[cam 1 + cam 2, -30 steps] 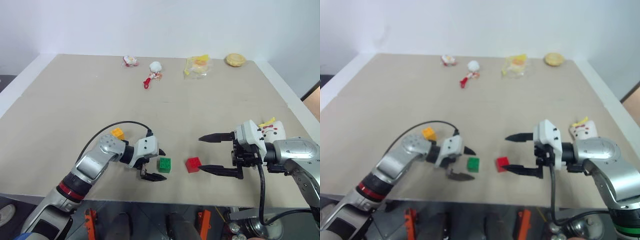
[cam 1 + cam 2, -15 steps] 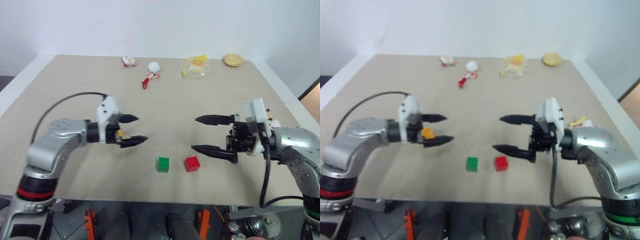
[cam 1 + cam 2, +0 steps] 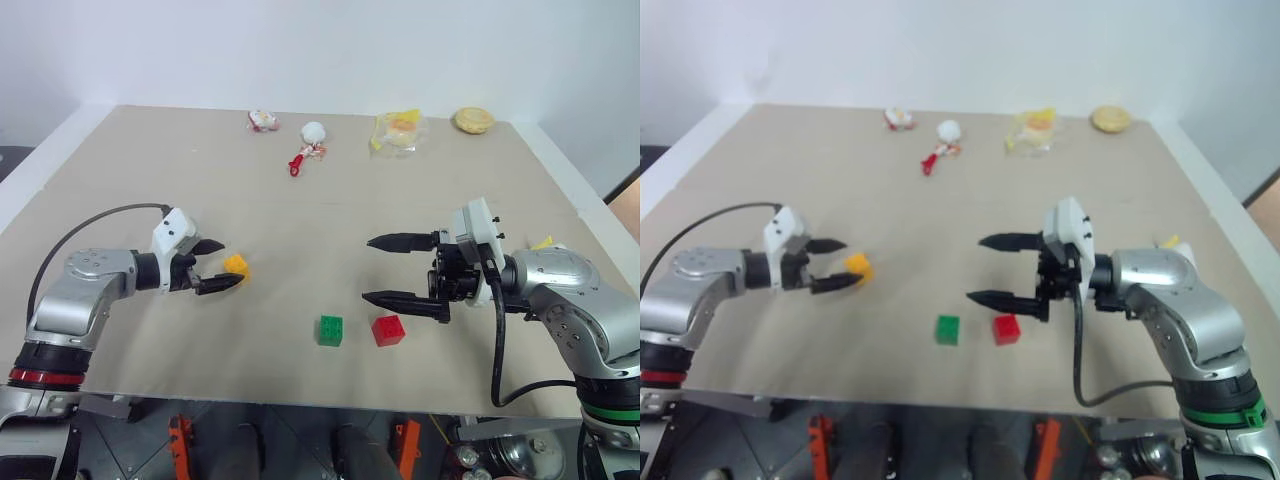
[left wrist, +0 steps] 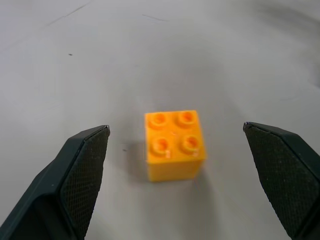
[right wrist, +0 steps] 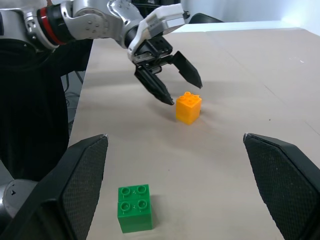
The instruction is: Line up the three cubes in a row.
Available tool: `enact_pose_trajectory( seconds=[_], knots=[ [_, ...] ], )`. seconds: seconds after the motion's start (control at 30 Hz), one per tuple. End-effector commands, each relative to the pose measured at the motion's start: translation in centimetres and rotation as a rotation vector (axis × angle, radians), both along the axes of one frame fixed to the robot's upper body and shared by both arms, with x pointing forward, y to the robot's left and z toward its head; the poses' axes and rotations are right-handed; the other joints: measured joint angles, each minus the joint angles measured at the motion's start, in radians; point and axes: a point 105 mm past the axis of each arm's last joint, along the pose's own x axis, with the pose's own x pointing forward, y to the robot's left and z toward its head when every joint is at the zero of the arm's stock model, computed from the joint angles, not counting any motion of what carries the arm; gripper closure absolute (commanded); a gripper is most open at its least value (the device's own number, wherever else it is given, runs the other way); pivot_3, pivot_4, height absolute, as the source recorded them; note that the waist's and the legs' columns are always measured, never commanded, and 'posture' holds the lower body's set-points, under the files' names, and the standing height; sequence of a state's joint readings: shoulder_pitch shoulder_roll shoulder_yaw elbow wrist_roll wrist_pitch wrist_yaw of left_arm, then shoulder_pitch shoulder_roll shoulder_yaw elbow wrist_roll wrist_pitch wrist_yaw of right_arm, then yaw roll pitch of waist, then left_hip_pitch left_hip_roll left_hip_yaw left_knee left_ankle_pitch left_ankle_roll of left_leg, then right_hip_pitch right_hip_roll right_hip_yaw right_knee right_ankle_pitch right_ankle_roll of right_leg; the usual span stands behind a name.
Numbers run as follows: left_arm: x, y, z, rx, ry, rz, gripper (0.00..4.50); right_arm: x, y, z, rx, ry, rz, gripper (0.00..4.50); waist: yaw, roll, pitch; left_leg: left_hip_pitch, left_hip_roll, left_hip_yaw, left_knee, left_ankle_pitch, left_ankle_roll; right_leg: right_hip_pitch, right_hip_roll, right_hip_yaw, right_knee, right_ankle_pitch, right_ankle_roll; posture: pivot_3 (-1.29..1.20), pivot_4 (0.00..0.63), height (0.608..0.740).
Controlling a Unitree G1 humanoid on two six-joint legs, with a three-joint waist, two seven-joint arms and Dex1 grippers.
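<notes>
On the near half of the tan table, the left gripper had swung away from the green cube, beside which it had hovered a second before, and had travelled outward to the robot's left until it faced the yellow-orange cube. In the same interval the right gripper had lifted clear of the red cube and drifted slightly toward the table's middle. The green and red cubes lay where they had been, close together near the front edge with a small gap between them, forming the start of a row. The yellow-orange cube lay well apart from that pair, farther back and to the robot's left. As a judgement, the step in hand was the approach to the yellow-orange cube, the one piece not yet in line.

The left gripper stood fully open. In the left wrist view its fingers flanked the yellow-orange cube with clear table on both sides; nothing was touched or held. The cube sat upright, studs up, just ahead of the fingertips.

The right gripper was likewise spread to its full width, empty, hanging above the table behind the red cube.

A plush toy lay at the table's right edge.
</notes>
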State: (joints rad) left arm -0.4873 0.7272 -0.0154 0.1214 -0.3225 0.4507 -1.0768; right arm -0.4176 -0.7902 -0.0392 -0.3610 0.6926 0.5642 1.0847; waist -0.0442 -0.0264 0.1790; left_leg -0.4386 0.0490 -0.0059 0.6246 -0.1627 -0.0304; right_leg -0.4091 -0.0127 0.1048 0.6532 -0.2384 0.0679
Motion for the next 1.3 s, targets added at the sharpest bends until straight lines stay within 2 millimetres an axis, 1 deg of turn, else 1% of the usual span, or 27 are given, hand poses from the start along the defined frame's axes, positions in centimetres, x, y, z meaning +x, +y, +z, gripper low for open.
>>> enact_pose_trajectory(
  seconds=[0.03,0.1,0.27,0.3,0.33,0.37,0.43,0.5,0.57,0.73,0.87,0.97,1.03,1.1,1.17,1.3],
  knots=[
    [0.6,-0.7,-0.9,0.029,0.004,-0.029,0.07,-0.3,0.0,1.0,0.005,-0.053,0.003,0.0,0.0,0.0,0.0,0.0,0.0,0.0,0.0,0.0,0.0,0.0,0.0,0.0,0.0,0.0,0.0,0.0,0.15,0.738],
    [1.1,-0.9,-1.3,0.05,0.003,-0.033,0.07,-0.4,-0.1,1.0,0.004,-0.057,-0.007,0.0,0.0,0.0,0.0,0.0,0.0,0.0,0.0,0.0,0.0,0.0,0.0,0.0,0.0,0.0,0.0,0.0,0.15,0.738],
    [1.9,-1.3,-1.5,0.051,0.001,-0.017,0.07,-0.4,-0.3,1.1,0.006,-0.061,-0.024,0.0,0.0,0.0,0.0,0.0,0.0,0.0,0.0,0.0,0.0,0.0,0.0,0.0,0.0,0.0,0.0,0.0,0.15,0.738],
    [2.0,-1.4,-1.5,0.05,-0.002,-0.016,0.58,-0.4,-0.4,1.1,0.009,-0.062,-0.028,0.0,0.0,-0.001,0.0,0.0,0.0,0.0,0.0,0.0,0.0,0.0,0.0,0.0,0.0,0.0,0.0,0.0,0.15,0.738],
    [2.1,-1.4,-1.5,0.048,-0.004,-0.015,0.77,-0.4,-0.4,1.2,0.011,-0.063,-0.031,0.0,0.0,0.0,0.0,0.0,0.0,0.0,0.0,0.0,0.0,0.0,0.0,0.0,0.0,0.0,0.0,0.0,0.15,0.738],
    [2.1,-1.4,-1.5,0.047,-0.005,-0.015,1.25,-0.4,-0.4,1.2,0.013,-0.063,-0.031,0.0,0.0,0.0,0.0,0.0,0.0,0.0,0.0,0.0,0.0,0.0,0.0,0.0,0.0,0.0,0.0,0.0,0.15,0.738],
    [2.1,-1.5,-1.5,0.046,-0.006,-0.017,1.83,-0.4,-0.4,1.2,0.015,-0.064,-0.032,0.0,0.0,0.0,0.0,0.0,0.0,0.0,0.0,0.0,0.0,0.0,0.0,0.0,0.0,0.0,0.0,0.0,0.15,0.738],
    [2.1,-1.6,-1.6,0.045,-0.005,-0.017,2.61,-0.4,-0.4,1.3,0.02,-0.065,-0.031,0.0,-0.001,0.0,0.0,0.0,0.0,0.0,0.0,0.0,0.0,0.0,0.0,0.0,0.0,0.0,0.0,0.0,0.15,0.738],
    [2.0,-1.5,-1.7,0.046,-0.005,-0.017,3.13,-0.4,-0.4,1.3,0.026,-0.066,-0.03,0.0,-0.001,-0.001,0.0,0.0,0.0,0.0,0.0,0.0,0.0,0.0,0.0,0.0,0.0,0.0,0.0,0.0,0.15,0.738],
    [1.4,-1.7,-1.4,0.04,-0.023,-0.061,3.12,-0.6,-0.3,1.6,0.05,-0.052,-0.007,0.0,-0.001,0.0,0.0,0.0,0.0,0.0,0.0,0.0,0.0,0.0,0.0,0.0,0.0,0.0,0.0,0.0,0.15,0.738],
    [-0.6,-2.7,-1.1,0.035,-0.012,-0.205,3.12,-1.1,-0.5,1.3,0.036,-0.049,0.013,0.0,-0.001,0.0,0.0,0.0,0.0,0.0,0.0,0.0,0.0,0.0,0.0,0.0,0.0,0.0,0.0,0.0,0.15,0.738],
    [-2.5,-3.8,-1.2,0.057,-0.013,-0.337,3.12,-1.6,-0.7,0.8,0.005,-0.035,0.031,0.0,-0.001,0.0,0.0,0.0,0.0,0.0,-0.001,0.0,0.0,0.0,0.0,0.0,0.0,0.0,0.0,0.0,0.15,0.738],
    [-3.7,-4.5,-1.6,0.075,-0.009,-0.415,3.12,-1.8,-0.9,0.6,-0.012,-0.027,0.037,0.0,-0.001,0.0,0.0,0.0,0.0,0.0,-0.001,0.0,0.0,0.0,0.0,0.0,0.0,0.0,0.0,0.0,0.15,0.738],
    [-4.5,-4.9,-2.4,0.123,-0.008,-0.476,3.12,-2.0,-1.0,0.4,-0.026,-0.021,0.038,0.0,-0.001,0.0,0.0,0.0,0.0,0.0,-0.001,0.0,0.0,0.0,0.0,0.0,0.0,0.0,0.0,0.0,0.15,0.738],
    [-4.8,-5.4,-2.9,0.148,-0.016,-0.514,3.12,-2.0,-1.1,0.2,-0.035,-0.017,0.034,0.0,-0.001,-0.001,0.0,0.0,0.0,0.0,0.0,0.0,0.0,0.0,0.0,0.0,0.0,0.0,0.0,0.0,0.15,0.738],
    [-4.7,-6.8,-3.0,0.152,-0.038,-0.557,3.12,-2.1,-1.1,0.1,-0.039,-0.017,0.029,0.0,-0.001,0.0,0.0,0.001,0.0,0.0,0.0,0.0,0.0,0.001,0.0,0.0,0.0,0.0,0.0,0.0,0.15,0.738]
  ],
)
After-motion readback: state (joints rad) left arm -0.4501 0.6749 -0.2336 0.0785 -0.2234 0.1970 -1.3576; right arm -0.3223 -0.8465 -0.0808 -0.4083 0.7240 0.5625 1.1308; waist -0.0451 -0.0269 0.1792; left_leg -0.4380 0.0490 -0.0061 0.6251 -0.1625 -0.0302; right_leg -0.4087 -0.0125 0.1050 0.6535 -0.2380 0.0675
